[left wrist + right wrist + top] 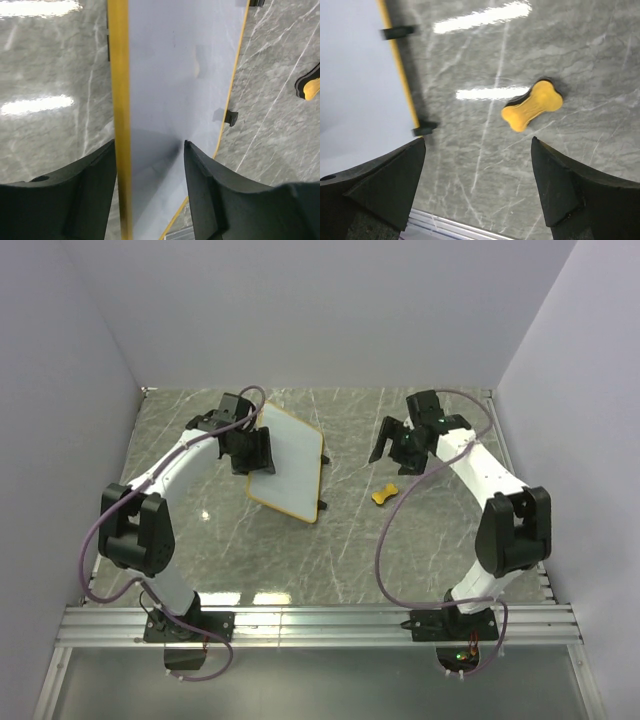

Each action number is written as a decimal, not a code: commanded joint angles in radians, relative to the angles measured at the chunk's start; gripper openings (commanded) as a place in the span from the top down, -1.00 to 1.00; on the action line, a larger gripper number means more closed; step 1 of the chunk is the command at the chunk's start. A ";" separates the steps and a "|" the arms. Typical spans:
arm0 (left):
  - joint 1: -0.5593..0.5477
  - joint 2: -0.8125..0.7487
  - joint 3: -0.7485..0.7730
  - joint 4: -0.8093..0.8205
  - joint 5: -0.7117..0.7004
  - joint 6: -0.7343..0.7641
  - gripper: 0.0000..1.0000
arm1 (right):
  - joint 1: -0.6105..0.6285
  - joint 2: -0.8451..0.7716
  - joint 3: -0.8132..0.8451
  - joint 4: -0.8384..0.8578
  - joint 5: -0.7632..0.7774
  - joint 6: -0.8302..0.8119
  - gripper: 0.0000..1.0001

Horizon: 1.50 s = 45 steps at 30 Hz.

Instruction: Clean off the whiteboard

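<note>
- The whiteboard (290,465) lies left of centre on the marbled worktop (300,560), turned at an angle, its far corner towards the back wall (320,310).
- Its tan frame runs round all four sides. Two black clips (322,506) sit on the right-hand edge, which faces the eraser.
- The left gripper (258,452) stands astride the board's left edge with its jaws partly open. In the left wrist view one finger (95,190) is against the outer side of the frame and the other (205,190) is over the white face. The gap between them is wider than the frame, and I cannot tell whether they bear any of the board's weight.
- The right gripper (395,445) hangs above the worktop just right of the board, spread wide and holding nothing.
- The yellow bone-shaped eraser (385,494) lies flat between the board's clipped edge and the right arm, touching neither.
- Pale walls close the worktop on the left (60,390), the back and the right (590,360).
- A broad stretch of bare worktop runs from the board's near corner to the metal rail (320,620) that carries the arm bases.
</note>
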 commanded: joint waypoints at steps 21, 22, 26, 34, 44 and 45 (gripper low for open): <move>0.015 -0.425 0.087 -0.078 -0.618 -0.129 -0.61 | 0.028 -0.640 -0.198 0.132 -0.283 0.019 -0.88; 0.015 -0.454 0.075 -0.058 -0.624 -0.126 -0.61 | 0.028 -0.700 -0.253 0.151 -0.284 0.038 -0.88; 0.014 -0.603 0.013 0.043 -0.643 -0.095 -0.63 | 0.029 -0.841 -0.338 0.228 -0.240 0.079 -0.94; 0.014 -0.654 -0.005 0.089 -0.623 -0.085 -0.69 | 0.029 -0.949 -0.395 0.182 -0.191 0.050 -0.95; 0.014 -0.678 0.016 0.042 -0.633 -0.042 -0.99 | 0.029 -0.978 -0.449 0.200 -0.217 0.076 -0.95; 0.012 -0.681 0.024 0.039 -0.637 -0.034 -0.99 | 0.029 -0.978 -0.456 0.203 -0.221 0.078 -0.95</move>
